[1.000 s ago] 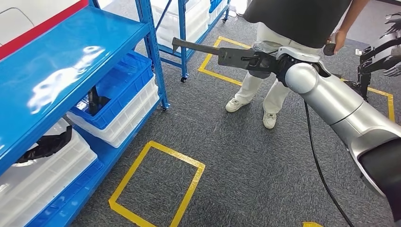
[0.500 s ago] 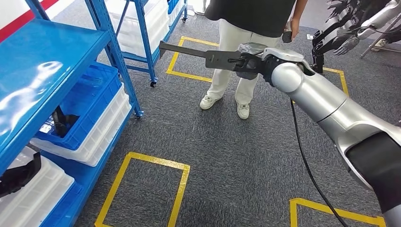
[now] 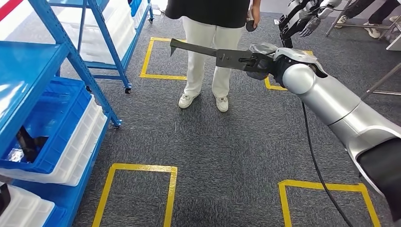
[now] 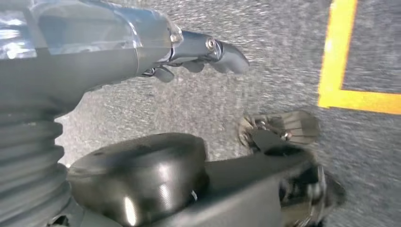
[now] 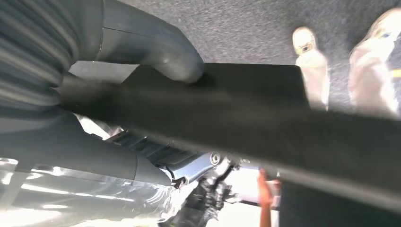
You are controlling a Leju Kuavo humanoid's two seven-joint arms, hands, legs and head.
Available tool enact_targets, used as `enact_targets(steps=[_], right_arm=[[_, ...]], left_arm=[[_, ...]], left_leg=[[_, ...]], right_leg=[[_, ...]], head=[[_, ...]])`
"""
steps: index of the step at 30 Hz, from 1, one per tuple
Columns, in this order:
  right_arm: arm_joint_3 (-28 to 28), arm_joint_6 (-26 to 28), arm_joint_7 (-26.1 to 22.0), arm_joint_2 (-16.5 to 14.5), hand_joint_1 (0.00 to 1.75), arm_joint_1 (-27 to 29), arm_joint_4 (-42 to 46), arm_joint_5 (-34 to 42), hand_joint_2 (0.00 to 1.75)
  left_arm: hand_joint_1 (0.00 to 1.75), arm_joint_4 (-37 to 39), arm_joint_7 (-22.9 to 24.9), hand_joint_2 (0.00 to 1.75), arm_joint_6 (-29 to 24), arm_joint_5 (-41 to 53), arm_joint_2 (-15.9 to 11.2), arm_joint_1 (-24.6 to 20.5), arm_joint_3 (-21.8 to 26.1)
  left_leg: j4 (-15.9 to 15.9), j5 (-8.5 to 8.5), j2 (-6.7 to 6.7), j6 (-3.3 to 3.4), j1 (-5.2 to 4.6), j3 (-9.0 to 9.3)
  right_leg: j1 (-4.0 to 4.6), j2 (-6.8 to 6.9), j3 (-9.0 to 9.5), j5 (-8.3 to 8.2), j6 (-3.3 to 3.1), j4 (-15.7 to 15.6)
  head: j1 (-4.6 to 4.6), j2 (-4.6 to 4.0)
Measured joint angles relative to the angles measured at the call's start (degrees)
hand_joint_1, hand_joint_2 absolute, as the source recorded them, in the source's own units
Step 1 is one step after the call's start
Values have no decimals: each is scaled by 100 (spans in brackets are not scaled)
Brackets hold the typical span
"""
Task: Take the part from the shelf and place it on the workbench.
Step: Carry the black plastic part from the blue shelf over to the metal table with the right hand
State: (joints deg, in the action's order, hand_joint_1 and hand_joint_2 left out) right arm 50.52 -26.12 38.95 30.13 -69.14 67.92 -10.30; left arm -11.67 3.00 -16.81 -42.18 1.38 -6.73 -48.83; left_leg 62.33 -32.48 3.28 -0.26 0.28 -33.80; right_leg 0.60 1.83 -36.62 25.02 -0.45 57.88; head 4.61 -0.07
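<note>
The part [image 3: 201, 50] is a long flat black bar with a notched far end. My right hand [image 3: 261, 62] grips its near end and holds it out level above the carpet, pointing toward a person's legs. In the right wrist view the thumb [image 5: 172, 54] presses on the part's dark flat face [image 5: 265, 111]. My left hand [image 4: 189, 52] hangs over the grey carpet with nothing in it, its fingers loosely apart.
The blue shelf [image 3: 75, 66] with a blue bin [image 3: 52, 137] and white bins stands at the left. A person [image 3: 208, 52] stands straight ahead near the part's tip. Another robot's arms [image 3: 302, 16] are at the far right. Yellow tape squares [image 3: 137, 166] mark the carpet, and a black cable [image 3: 313, 146] hangs beside my arm.
The whole view has swung to the right, so the shelf has slid toward the left edge. My right hand keeps holding the part out in front.
</note>
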Motion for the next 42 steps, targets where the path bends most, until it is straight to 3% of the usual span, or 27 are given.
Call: enact_targets(steps=[1,2,4,5,7,8,9,11,13,14,16,18,20,21,24,26,28,29,31,32,33,35,36,38,39,40,42], right_arm=[[0,4,0,-1,175,-10,6,4,175],[3,7,0,-3,175,-15,9,12,175],[14,13,0,-10,175,4,12,36,175],[18,18,0,-13,175,15,13,52,175],[24,41,0,-16,175,22,16,81,175],[27,56,0,-16,175,21,21,93,175],[32,73,0,-13,175,14,21,105,175],[46,107,0,-12,175,4,19,133,175],[55,134,0,-21,175,3,12,169,175],[57,144,0,-25,175,-1,9,182,175],[61,166,0,-32,175,-38,3,204,175],[93,191,0,-47,175,-69,-7,234,175],[145,204,0,-62,175,-63,-17,265,175],[166,207,0,-67,175,-58,-21,272,175],[190,216,0,-73,175,-83,-23,286,175],[195,234,0,-74,175,-129,-22,306,175],[199,263,0,-58,175,-155,-21,334,175],[199,279,0,-48,175,-157,-19,347,175],[201,304,0,-32,175,-182,-18,368,175],[209,315,0,-35,175,-190,-17,378,175],[222,327,0,-39,175,-193,-19,403,175],[263,372,0,-47,175,-173,-19,560,175],[287,404,0,-48,175,-167,-19,675,175],[329,463,0,-49,175,-172,-15,863,175],[344,482,0,-49,175,-181,-12,905,175],[360,494,0,-46,175,-189,-13,926,175],[387,507,0,-34,175,-189,-18,947,175]], left_arm=[[0,0,-2,175,0,-1,1,0,0],[0,1,-2,175,0,-3,1,9,0],[0,2,-2,175,-1,-13,0,27,-1],[0,2,-2,175,-1,-17,-1,29,-1],[0,2,-3,175,-1,-26,-1,26,-2],[0,2,1,175,-3,-35,0,25,-2],[0,2,17,175,-7,-51,1,30,-2],[0,2,96,175,-25,-89,2,37,-2],[0,2,199,175,-49,-126,-1,31,-2],[0,2,238,175,-60,-143,-3,25,-2],[0,3,297,175,-68,-169,-4,20,-2],[0,4,338,175,-77,-177,-9,31,-2],[0,4,357,175,-84,-177,-19,37,-2],[0,4,361,175,-85,-177,-22,36,-2],[0,3,362,175,-85,-177,-20,26,-2],[0,2,371,175,-85,-177,-10,15,-2],[0,1,392,175,-84,-178,2,3,-2],[0,1,403,175,-84,-178,7,-5,-3],[0,0,414,175,-82,-179,10,-15,-4],[0,1,414,175,-82,-179,9,-13,-4],[0,1,414,175,-79,-182,8,-5,-4],[0,2,405,175,-65,-192,1,5,-4],[0,2,401,175,-58,-197,-3,5,-4],[0,2,397,175,-52,-199,-9,3,-4],[0,2,398,175,-52,-199,-10,8,-5],[0,2,398,175,-51,-199,-10,14,-5],[0,1,398,175,-49,-199,-8,25,-7]], left_leg=[[270,-132,-230,-19,16,-145],[620,-275,-368,-35,21,-340],[1212,-423,-388,-67,22,-716],[1263,-337,-374,-78,24,-798],[784,114,-419,-93,48,-668],[459,314,-559,-98,76,-537],[168,430,-709,-98,108,-416],[-42,427,-888,-69,126,-309],[-92,417,-759,-1,106,-272],[-124,420,-681,32,105,-245],[-174,421,-510,98,101,-189],[-183,390,-324,146,63,-157],[-182,350,-136,168,33,-124],[-182,325,-48,169,19,-97],[-191,243,181,147,-18,-1],[-207,216,306,113,-33,18],[-230,199,414,62,-36,45],[-223,171,351,33,-27,68],[10,19,-53,-16,-3,-14],[290,-115,-283,-33,13,-159],[642,-261,-406,-43,18,-358],[1186,-392,-391,-56,18,-707],[1209,-303,-373,-57,20,-763],[691,137,-440,-56,38,-592],[390,310,-591,-56,60,-461],[120,403,-729,-56,81,-345],[-51,373,-875,-36,93,-244]], right_leg=[[-20,-42,17,-7,-21,-23],[-28,-98,22,-6,-38,-29],[-35,-235,25,3,-53,-21],[-43,-312,28,11,-47,-10],[-72,-459,38,51,-9,40],[-87,-522,34,84,24,76],[-101,-581,15,116,57,126],[-136,-706,-43,131,129,171],[-174,-846,-77,103,199,148],[-172,-818,-94,119,225,166],[-149,-568,-256,297,264,486],[-133,-299,-602,593,294,1176],[-133,-226,-839,680,296,1614],[-128,-211,-808,570,280,1537],[-43,-7,-295,52,163,545],[41,139,-103,-6,78,165],[72,93,-80,24,15,97],[63,45,-52,18,-6,61],[18,-31,22,4,-48,-24],[2,-65,49,3,-64,-46],[-3,-110,57,11,-80,-46],[1,-236,60,35,-95,-25],[-2,-311,63,51,-90,-6],[-24,-459,73,106,-57,57],[-35,-522,66,136,-30,96],[-47,-583,46,163,-3,143],[-75,-704,-4,171,54,180]], head=[[-27,0],[-59,0],[-107,0],[-119,0],[-141,0],[-154,0],[-163,0],[-170,0],[-172,0],[-163,0],[-105,0],[-33,0],[14,0],[37,0],[66,0],[62,0],[61,0],[60,0],[39,0],[3,0],[-35,0],[-99,0],[-112,0],[-138,0],[-156,0],[-169,0],[-170,0]])
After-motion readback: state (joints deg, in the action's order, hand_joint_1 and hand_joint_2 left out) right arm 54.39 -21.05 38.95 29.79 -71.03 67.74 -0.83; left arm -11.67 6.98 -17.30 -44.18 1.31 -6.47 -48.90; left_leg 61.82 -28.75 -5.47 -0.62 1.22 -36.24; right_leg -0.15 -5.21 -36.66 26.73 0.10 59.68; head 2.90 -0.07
